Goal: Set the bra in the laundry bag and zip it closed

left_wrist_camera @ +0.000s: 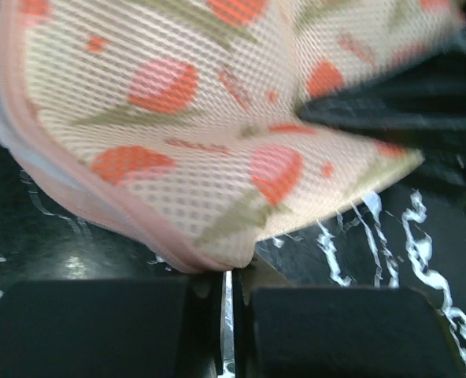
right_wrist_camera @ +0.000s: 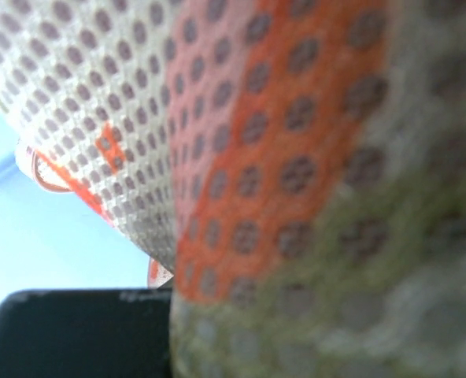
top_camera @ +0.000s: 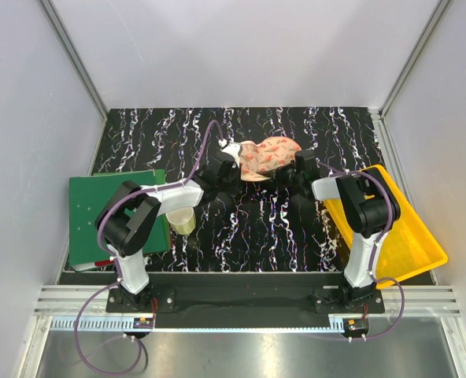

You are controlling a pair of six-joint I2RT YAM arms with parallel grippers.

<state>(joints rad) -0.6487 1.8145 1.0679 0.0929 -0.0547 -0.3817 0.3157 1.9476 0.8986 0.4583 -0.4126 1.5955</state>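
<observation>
The work looked to be at the loading-to-zipping stage: next, one gripper would need to hold the rim taut while the other found the zip pull. Both arms reached forward to the laundry bag (top_camera: 271, 155), which sat left of and beyond the yellow tray (top_camera: 410, 236). The left gripper (left_wrist_camera: 227, 285), on the side away from the tray, pinched the bag's rim. The right gripper was closed. Red trim, perhaps the bra (right_wrist_camera: 46, 172), peeped below the mesh.

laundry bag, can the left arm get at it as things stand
Looks like yes: the left end effector seems closed on the rim of the laundry bag, with nothing between them.
</observation>
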